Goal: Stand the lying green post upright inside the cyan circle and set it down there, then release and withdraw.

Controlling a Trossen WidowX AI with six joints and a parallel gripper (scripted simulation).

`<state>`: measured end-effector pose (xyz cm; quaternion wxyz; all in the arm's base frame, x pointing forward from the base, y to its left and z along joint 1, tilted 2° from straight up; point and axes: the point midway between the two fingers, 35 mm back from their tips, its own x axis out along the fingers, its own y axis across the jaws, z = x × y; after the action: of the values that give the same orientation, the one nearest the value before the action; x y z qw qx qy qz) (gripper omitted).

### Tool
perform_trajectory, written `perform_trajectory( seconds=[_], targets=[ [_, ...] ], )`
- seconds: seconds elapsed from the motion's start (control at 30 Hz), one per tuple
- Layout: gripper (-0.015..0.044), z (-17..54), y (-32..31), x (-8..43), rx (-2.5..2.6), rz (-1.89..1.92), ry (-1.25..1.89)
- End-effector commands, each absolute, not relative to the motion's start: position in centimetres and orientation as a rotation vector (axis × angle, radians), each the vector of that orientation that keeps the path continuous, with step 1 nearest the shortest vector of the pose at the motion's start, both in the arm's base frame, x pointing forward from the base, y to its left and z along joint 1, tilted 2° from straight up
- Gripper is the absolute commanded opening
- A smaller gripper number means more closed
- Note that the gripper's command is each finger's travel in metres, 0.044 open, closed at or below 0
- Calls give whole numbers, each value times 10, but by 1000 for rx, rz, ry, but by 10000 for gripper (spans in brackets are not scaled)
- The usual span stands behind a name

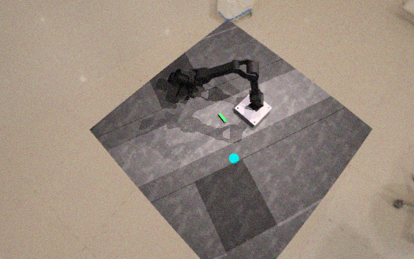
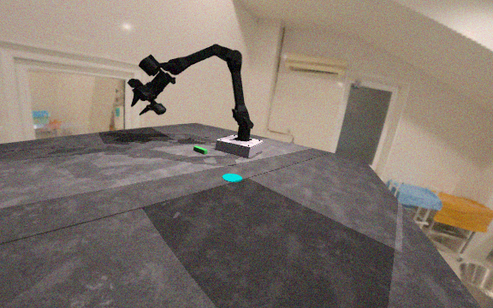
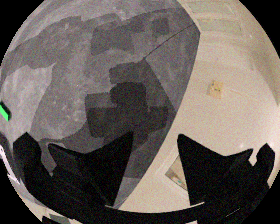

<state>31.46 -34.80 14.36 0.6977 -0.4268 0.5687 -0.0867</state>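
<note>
The green post (image 1: 222,118) (image 2: 200,150) lies on its side on the table, between the arm's base and the gripper's side of the table. It also shows at the far left edge of the wrist view (image 3: 3,112). The flat cyan circle (image 1: 233,158) (image 2: 232,177) is on the table with nothing standing on it; it does not show in the wrist view. My gripper (image 2: 137,109) (image 3: 156,136) is open and empty, its fingers partly apart. It is high above the table, well away from the post, and tilted downward. In the top view its fingers are hard to make out.
The arm's white base block (image 1: 253,119) (image 2: 233,148) stands close beside the post. The arm arches up from it. The wrist view shows a table edge (image 3: 193,75) running down between the fingers, with the room floor beyond it.
</note>
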Motion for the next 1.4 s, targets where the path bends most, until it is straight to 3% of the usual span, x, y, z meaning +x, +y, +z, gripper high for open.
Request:
perform_trajectory(
  seconds=[0.0,0.27,0.6,0.87,1.13,1.33,1.37],
  targets=[
    [233,136,-290,314,-1002,38,1288],
    [233,127,-178,288,-1099,498,1288],
    [233,123,-67,212,-1186,1062,1235],
    [233,121,-61,206,-1190,1100,1229],
    [233,14,-64,213,-1190,1100,1229],
    [233,5,-64,211,-1189,1101,1230],
    [206,5,-64,211,-1189,1101,1230]
  ],
)
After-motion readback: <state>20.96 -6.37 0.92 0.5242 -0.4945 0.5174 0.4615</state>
